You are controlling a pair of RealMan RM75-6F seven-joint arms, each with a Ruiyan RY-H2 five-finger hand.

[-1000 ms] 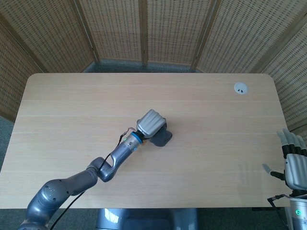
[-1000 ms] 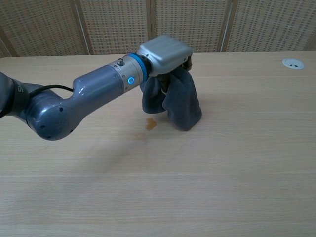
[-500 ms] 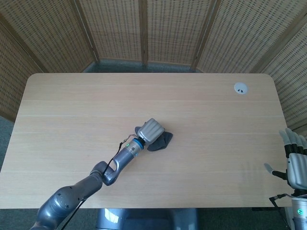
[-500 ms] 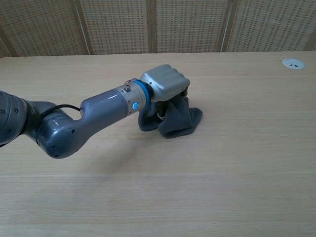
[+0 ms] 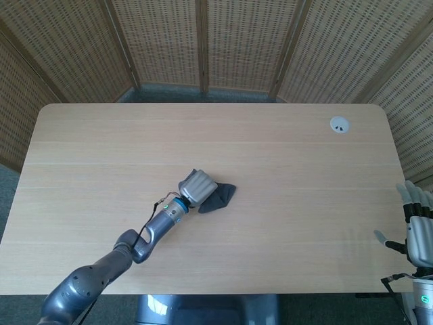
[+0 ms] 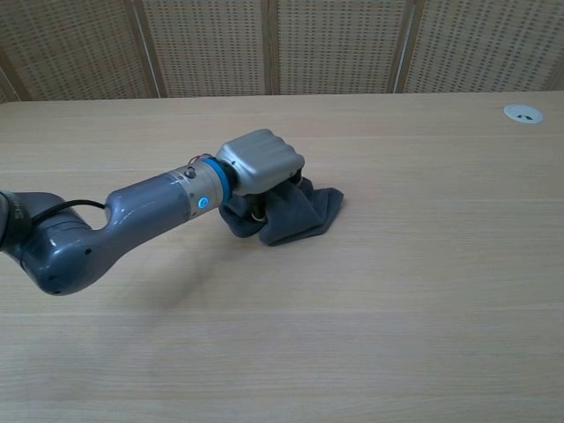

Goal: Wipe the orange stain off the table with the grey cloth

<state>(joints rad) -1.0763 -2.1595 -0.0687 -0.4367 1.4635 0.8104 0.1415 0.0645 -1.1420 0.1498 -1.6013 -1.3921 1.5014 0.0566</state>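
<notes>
Mid-surface, left hand (image 6: 258,164) clenched on the grey cloth (image 6: 295,214), pressing it flat, likely right over the orange stain since none shows; right hand (image 5: 419,230) idles released at the surface (image 5: 304,176) edge.

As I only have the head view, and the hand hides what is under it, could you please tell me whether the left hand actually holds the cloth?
Observer: Yes. The chest view shows the left hand gripping the cloth from above, with its fingers curled down into the fabric.
Operator: Thank you. Is the cloth lifted, or down on the table?
Observer: Down. From the chest view it lies against the table, bunched under the hand and spreading out to the hand's right.
</notes>
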